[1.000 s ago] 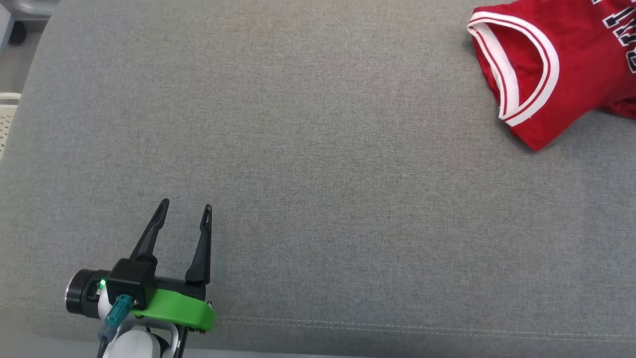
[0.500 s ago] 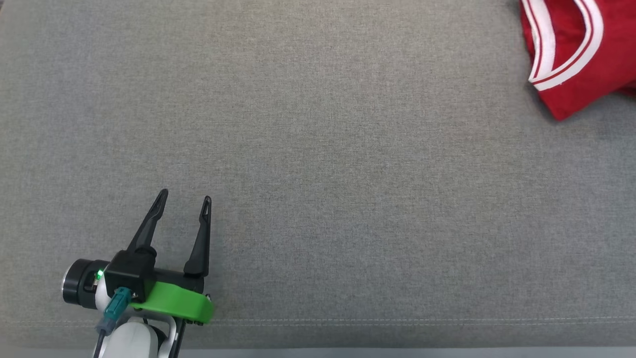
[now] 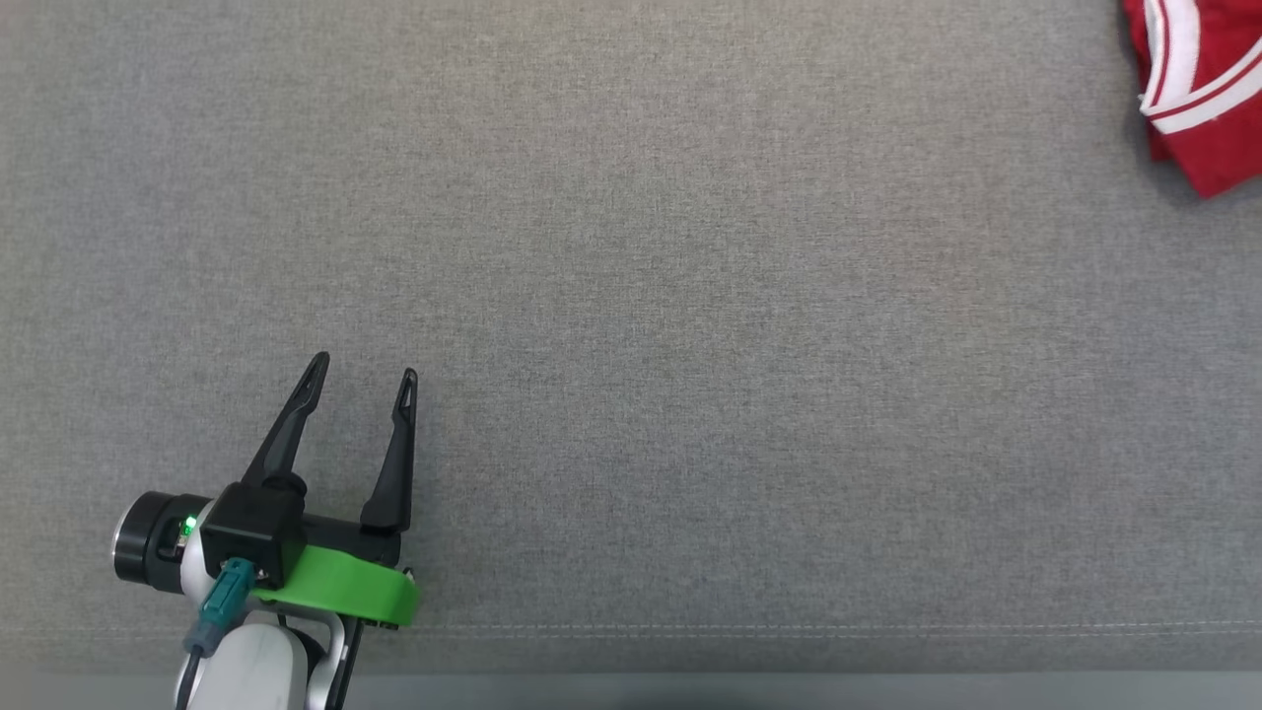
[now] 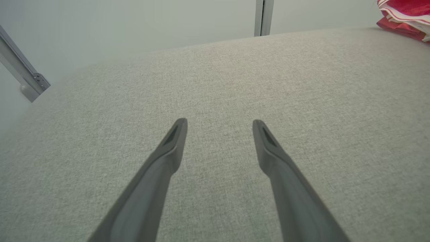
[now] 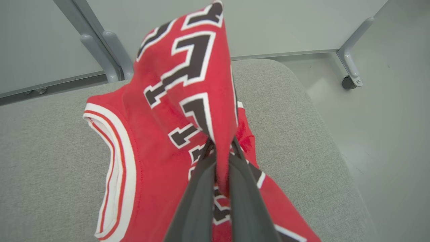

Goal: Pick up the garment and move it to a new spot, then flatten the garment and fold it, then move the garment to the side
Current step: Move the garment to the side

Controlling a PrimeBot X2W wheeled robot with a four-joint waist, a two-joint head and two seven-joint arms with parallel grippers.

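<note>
The garment (image 3: 1208,148) is a red jersey with white trim and black-and-white lettering, at the top right corner of the head view on the grey cushion (image 3: 690,345). In the right wrist view my right gripper (image 5: 220,144) is shut on a raised fold of the garment (image 5: 158,151), whose armhole side drapes down onto the cushion (image 5: 40,161). My left gripper (image 3: 363,367) hovers open and empty near the cushion's front left. The left wrist view shows the left gripper (image 4: 220,122) with bare fabric between its fingers and the garment (image 4: 403,16) far off at the top right.
The cushion's front seam (image 3: 789,626) runs along the bottom of the head view. Past the garment the cushion's rounded end (image 5: 322,134) drops to pale floor, with a wheeled frame leg (image 5: 349,82) and grey metal posts (image 5: 100,50) behind. A post (image 4: 263,16) stands beyond the cushion.
The head camera has moved, and the cushion's left edge has left the picture. The garment now sits farther toward the top right corner, mostly cut off. The left gripper stays open.
</note>
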